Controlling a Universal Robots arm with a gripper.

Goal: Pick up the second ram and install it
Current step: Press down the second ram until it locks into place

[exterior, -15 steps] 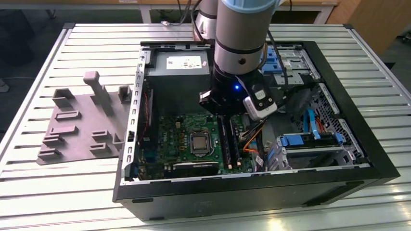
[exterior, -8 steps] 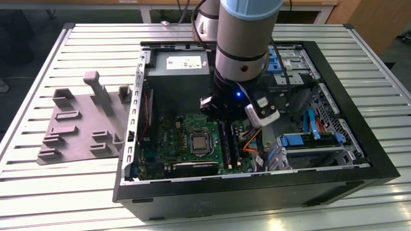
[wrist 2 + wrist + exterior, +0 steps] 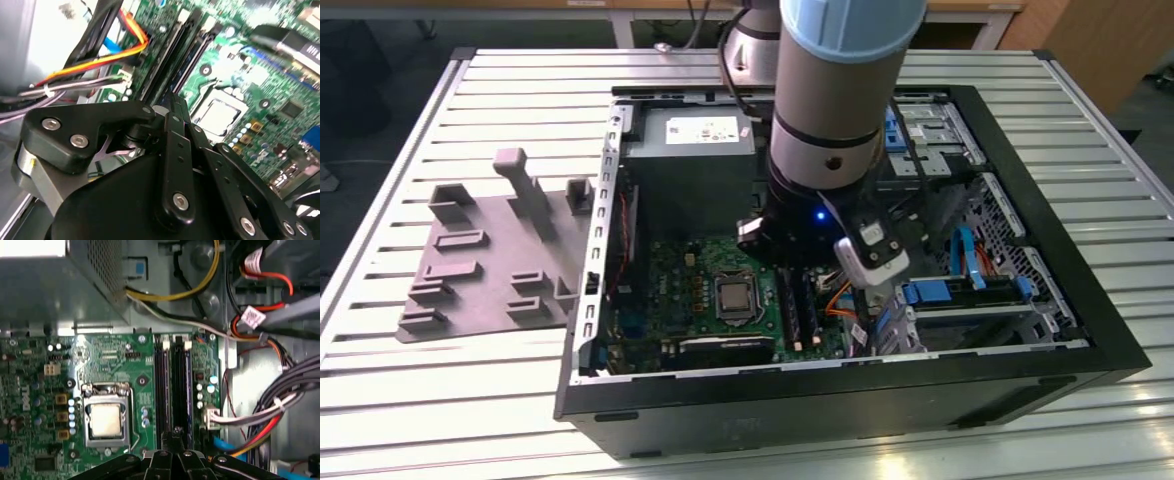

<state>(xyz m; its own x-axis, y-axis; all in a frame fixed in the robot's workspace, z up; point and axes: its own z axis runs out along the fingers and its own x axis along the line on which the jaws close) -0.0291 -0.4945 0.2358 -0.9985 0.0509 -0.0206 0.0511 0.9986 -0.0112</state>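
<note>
Your arm reaches down into the open computer case (image 3: 847, 385) that sits on the slatted tabletop (image 3: 480, 400), with the gripper (image 3: 176, 434) low over the green motherboard (image 3: 687, 290). In the first wrist view the fingers (image 3: 178, 431) look drawn together just above the near end of the long black memory slots (image 3: 172, 390) — they clamp nothing. The second ram cannot be made out for certain; one slot may carry a stick, but the frames don't settle it. Beside the slots lies the processor socket (image 3: 106, 419) with its metal frame. Bundled cables (image 3: 280, 405) — orange, grey, white — run just beside the slots on the other side. In the exterior view, a grey holder block (image 3: 494, 255) with upright posts rests on the tabletop at the exterior view's left of the case.
</note>
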